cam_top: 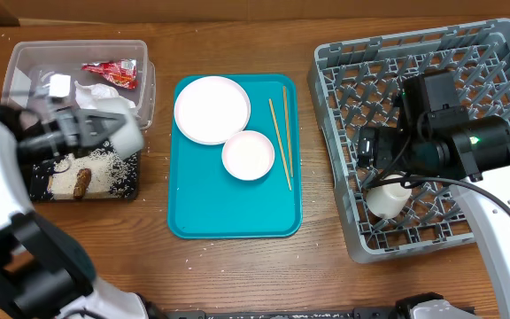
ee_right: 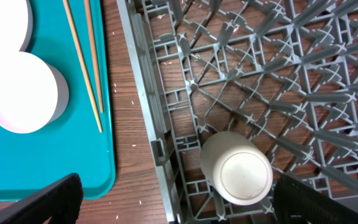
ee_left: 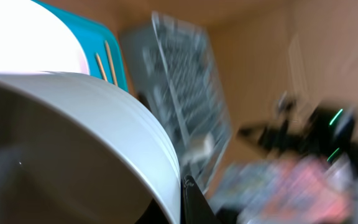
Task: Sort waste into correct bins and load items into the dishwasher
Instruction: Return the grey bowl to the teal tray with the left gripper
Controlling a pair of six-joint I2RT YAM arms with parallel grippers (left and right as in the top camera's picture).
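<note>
- Overhead: left pincer (cam_top: pixel 103 126) grips a white bowl (cam_top: pixel 124 133) where the clear tub (cam_top: pixel 25 62) meets the black tray (cam_top: pixel 38 186).
- Right pincer (ee_right: pixel 176 190) spread wide, empty, above a white cup (ee_right: pixel 238 169) lying in the grey rack (ee_right: pixel 328 93).
- Plate (cam_top: pixel 212 109) rests on the teal tray (cam_top: pixel 237 213).

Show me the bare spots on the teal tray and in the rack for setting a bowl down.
Teal tray: the strip between the bowl and the near rim is bare; plate, bowl and chopsticks crowd the far half. Rack: the grid from the cup to the far wall is free.
</note>
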